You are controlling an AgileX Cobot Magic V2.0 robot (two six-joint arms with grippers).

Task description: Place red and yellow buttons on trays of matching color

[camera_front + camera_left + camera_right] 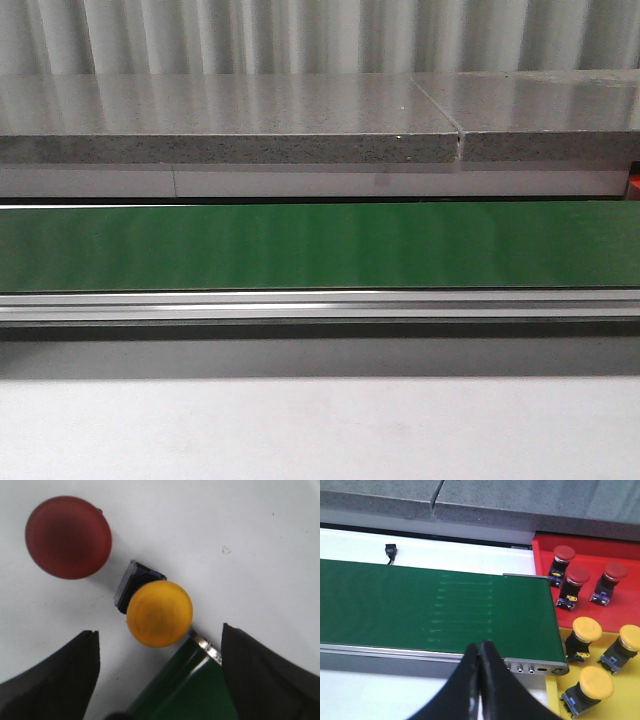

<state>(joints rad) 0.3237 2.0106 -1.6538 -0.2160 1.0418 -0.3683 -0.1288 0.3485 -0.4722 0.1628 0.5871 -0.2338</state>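
Two buttons wait on the white surface below the left arm: a yellow button lying just off the end of the green belt, and a red button a little apart from it. The left fingers stand wide apart and empty, straddling the yellow one, probably lining up a grasp. On the right, three red buttons already sit in the red tray and three yellow in the yellow tray. The right fingers are pressed together over the belt's near edge, holding nothing.
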